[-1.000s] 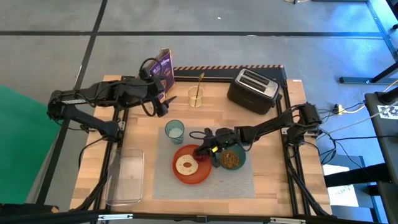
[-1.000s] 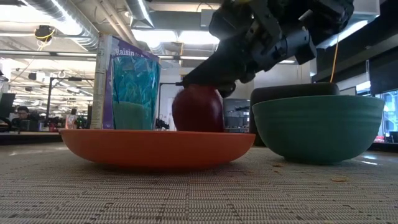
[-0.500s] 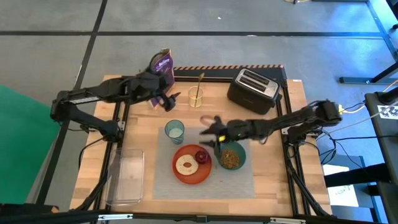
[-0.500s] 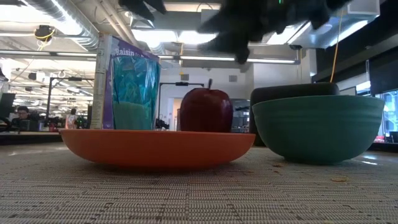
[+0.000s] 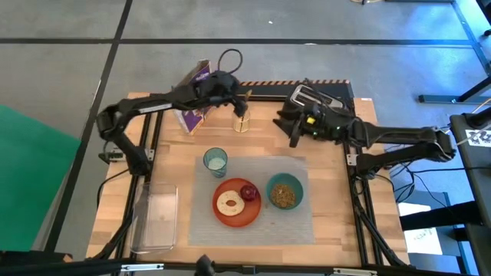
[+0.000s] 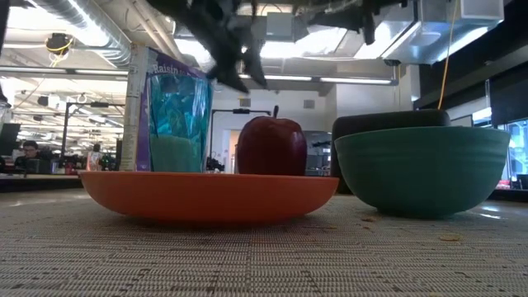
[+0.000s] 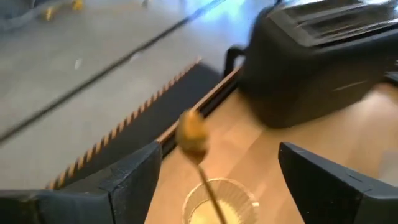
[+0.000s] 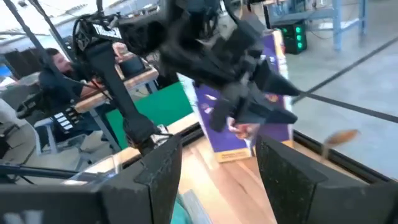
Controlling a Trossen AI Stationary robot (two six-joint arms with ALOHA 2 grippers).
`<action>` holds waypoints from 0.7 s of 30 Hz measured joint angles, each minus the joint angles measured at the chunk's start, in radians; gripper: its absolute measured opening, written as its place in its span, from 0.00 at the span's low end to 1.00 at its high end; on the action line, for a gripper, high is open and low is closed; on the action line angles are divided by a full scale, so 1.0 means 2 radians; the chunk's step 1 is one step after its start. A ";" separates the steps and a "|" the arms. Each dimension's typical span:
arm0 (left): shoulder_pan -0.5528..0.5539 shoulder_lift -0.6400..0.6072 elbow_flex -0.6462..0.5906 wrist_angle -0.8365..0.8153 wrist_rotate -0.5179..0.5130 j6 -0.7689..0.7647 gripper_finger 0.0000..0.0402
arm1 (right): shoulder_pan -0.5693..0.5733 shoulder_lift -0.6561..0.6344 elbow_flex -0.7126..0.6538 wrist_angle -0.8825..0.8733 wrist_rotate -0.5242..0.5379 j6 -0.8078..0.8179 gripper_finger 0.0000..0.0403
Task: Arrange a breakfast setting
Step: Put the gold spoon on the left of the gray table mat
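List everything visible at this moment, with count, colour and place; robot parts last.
placemat: 1, grey, table centre-front
plate: 1, orange, on placemat
bagel: 1, pale, on plate
apple: 1, red, on plate
bowl: 1, teal, holding brown cereal, right of plate
cup: 1, pale blue, behind plate
spoon: 1, gold, standing in a clear glass
cereal box: 1, purple, rear left
toaster: 1, black, rear right
clear tray: 1, front left
left claw: open, over the glass
right claw: open, raised by the toaster
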 joint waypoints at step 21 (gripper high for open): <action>0.035 0.109 0.002 0.069 -0.022 -0.042 0.63 | -0.107 -0.012 0.000 -0.051 -0.095 -0.001 0.49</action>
